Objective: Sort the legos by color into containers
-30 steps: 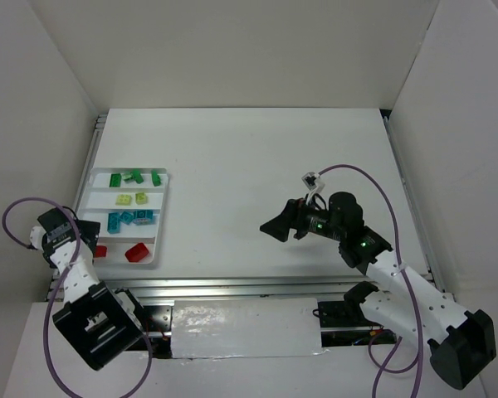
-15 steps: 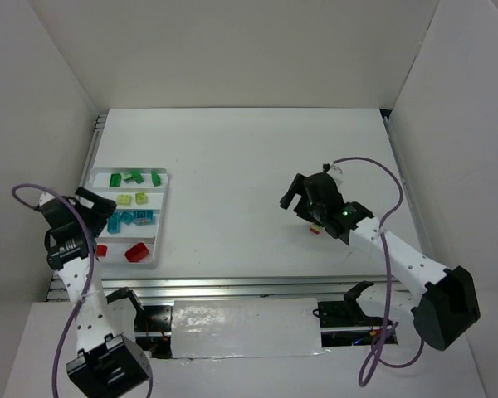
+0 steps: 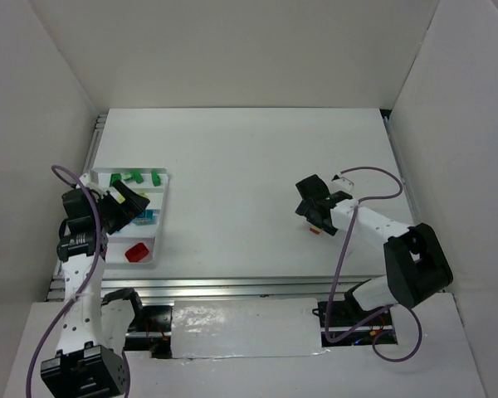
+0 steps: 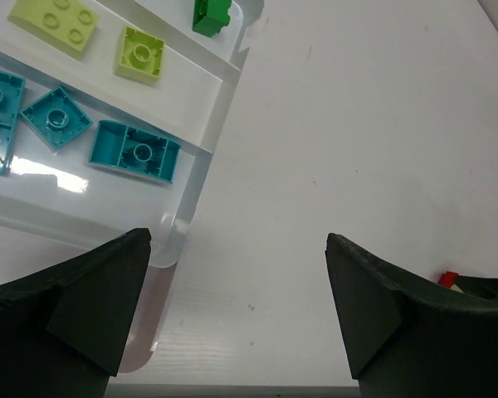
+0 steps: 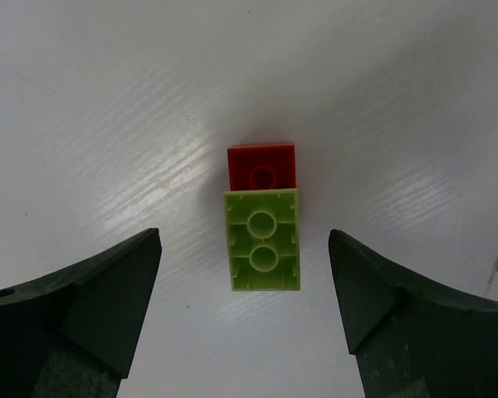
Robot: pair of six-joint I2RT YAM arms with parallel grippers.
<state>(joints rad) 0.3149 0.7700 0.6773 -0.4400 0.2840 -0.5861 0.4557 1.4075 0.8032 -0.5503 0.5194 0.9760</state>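
**Both jaws spread; two bricks lie off the tray**

From above, I see the left gripper (image 3: pixel 126 207) over the white tray (image 3: pixel 161 217). The right gripper (image 3: pixel 313 206) is well apart, over the table (image 3: pixel 232 166).

Left wrist: jaws spread, teal legos (image 4: pixel 135 151) ahead of one fingertip.

Right wrist: jaws spread, a lime brick (image 5: pixel 261 240) between them, a red brick (image 5: pixel 261 168) partly under its far end.

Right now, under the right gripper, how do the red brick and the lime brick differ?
The red brick is short and roughly square; the lime brick is a longer rectangle. The red brick shows one circle on its face, the lime brick two. In the right wrist view the red brick lies farther off, the lime brick nearer. The lime brick sits higher, overlapping the red one.
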